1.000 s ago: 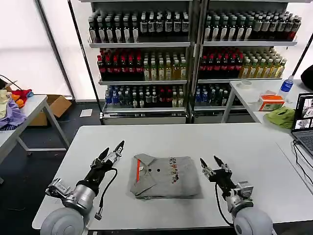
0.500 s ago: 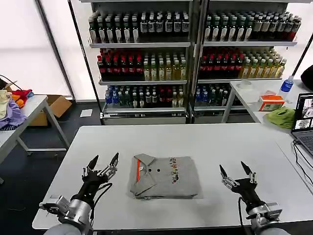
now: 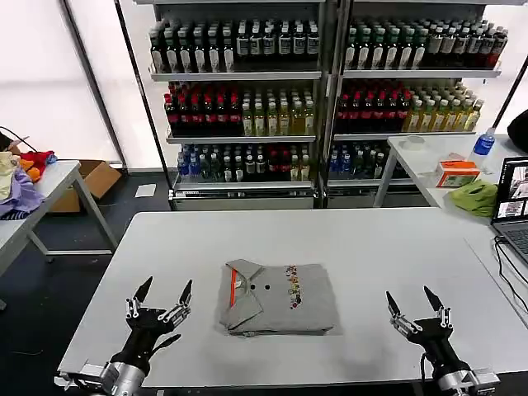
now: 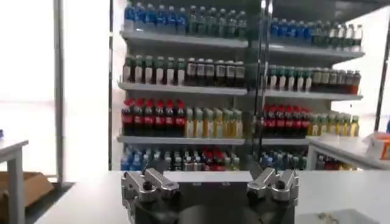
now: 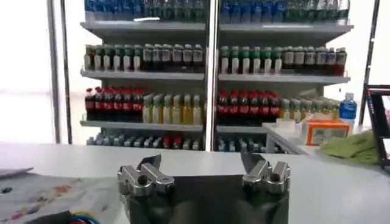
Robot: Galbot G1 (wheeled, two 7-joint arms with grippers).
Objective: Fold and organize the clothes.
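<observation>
**Both grippers spread wide at the near edge, folded shirt between them**

The left gripper (image 3: 159, 294) has its two dark, pointed fingers (image 3: 186, 290) spread wide, with nothing between them. It is raised above the table (image 3: 355, 239) close to the near edge, toward the near-left corner, tips pointing up and away from the robot. In the left wrist view the same gripper (image 4: 210, 182) shows its silver finger bases set far apart, facing the shelves of bottles (image 4: 237, 73) across the room.

The right gripper (image 3: 412, 302) is likewise wide open and empty, its fingers (image 3: 430, 297) splayed in a V. It is up over the near edge of the table, toward the near-right corner. The right wrist view shows this gripper (image 5: 204, 172) with its finger bases far apart, and a patch of the shirt's print (image 5: 52, 195) lies off to one side on the tabletop.

The light grey shirt (image 3: 276, 297) lies folded into a flat, roughly rectangular packet on the table, about midway between the two grippers and touching neither. It sits nearer the near edge than the far one. The orange inside of its neck (image 3: 234, 285) is toward the table's left edge, and the small multicoloured print (image 3: 292, 285) runs across the packet's middle.

A laptop (image 3: 513, 206) rests at the table's right edge.
</observation>
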